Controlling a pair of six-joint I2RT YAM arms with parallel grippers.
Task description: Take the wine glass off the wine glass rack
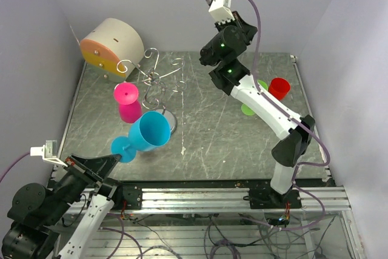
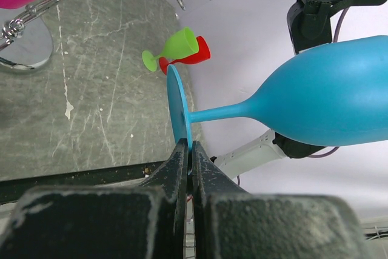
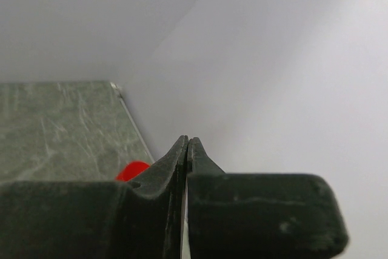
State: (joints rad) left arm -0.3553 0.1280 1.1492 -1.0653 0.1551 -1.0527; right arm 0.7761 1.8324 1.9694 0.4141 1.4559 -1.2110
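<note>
Blue wine glass pinched by its foot rim in left end effector, tilted but bowl up, clear of wire rack bearing pink glass. Right end effector pressed together.

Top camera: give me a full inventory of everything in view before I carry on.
Blue glass: one, blue, off the rack, tilted, near left.
Pink glass: one, pink, on the rack's left side.
Rack: one, silver wire, back left.
Green glass: one, green, far right, partly behind the right arm.
Red glass: one, red, beside the green one.
Cylinder: one, beige with orange face, back left corner.
Table: one, grey marbled.
Left gripper: shut on the blue glass's foot.
Right gripper: shut, empty.
</note>
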